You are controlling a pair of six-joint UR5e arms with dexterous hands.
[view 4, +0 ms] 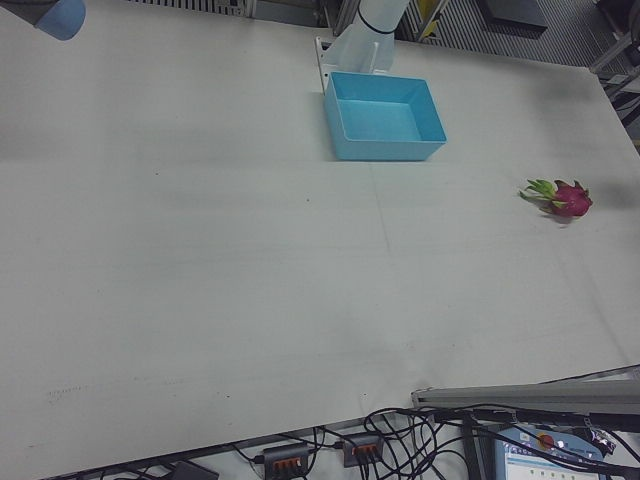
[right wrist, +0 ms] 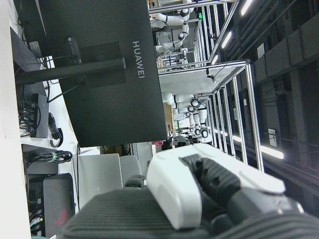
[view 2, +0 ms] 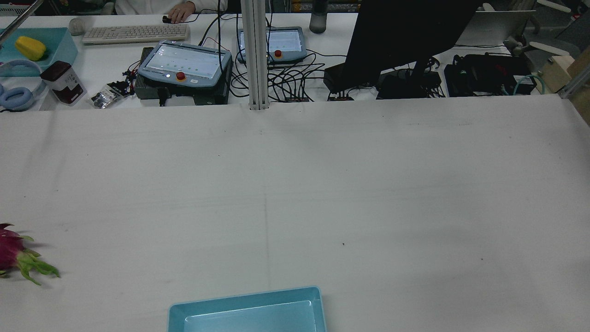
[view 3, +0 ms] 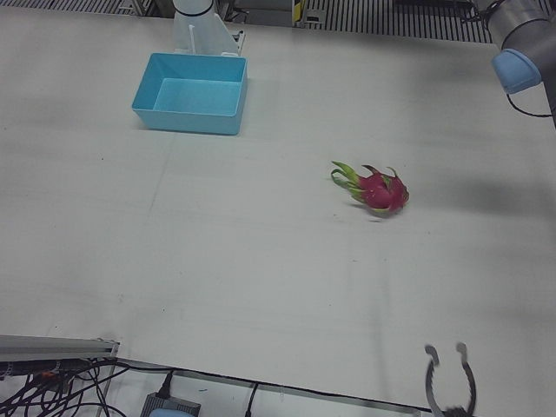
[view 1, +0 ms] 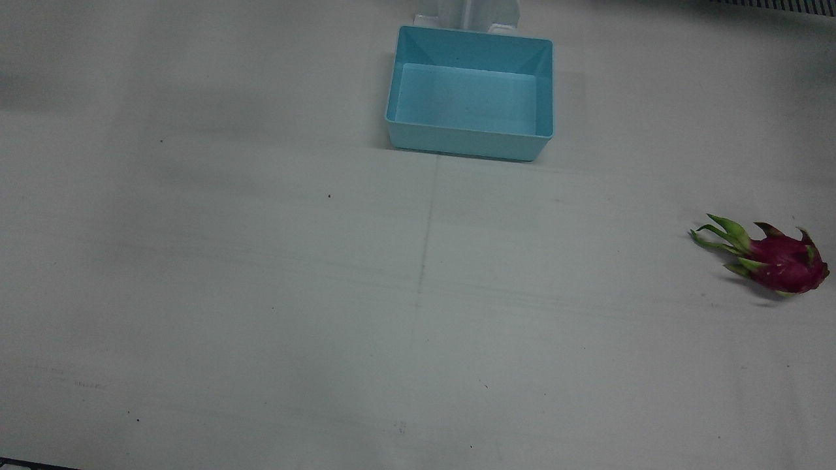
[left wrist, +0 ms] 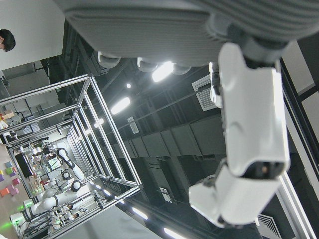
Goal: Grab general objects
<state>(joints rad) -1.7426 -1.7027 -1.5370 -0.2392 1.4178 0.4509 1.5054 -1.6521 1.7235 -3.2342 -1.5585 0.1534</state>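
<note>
Looking across my table (view 1: pixel 261 294), the dragon fruit (view 1: pixel 777 258) lies alone, well apart from the blue bin (view 1: pixel 470 140); neither hand (left wrist: pixel 249 139) is clenched.

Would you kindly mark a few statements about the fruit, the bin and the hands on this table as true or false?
1. The dragon fruit lies on the bare table, outside the blue bin. True.
2. The blue bin holds a yellow fruit. False: it is empty.
3. The left hand grips the dragon fruit. False: nothing touches the fruit, and no hand is near it.
4. The fruit lies on the robot's left half of the table. True.
</note>
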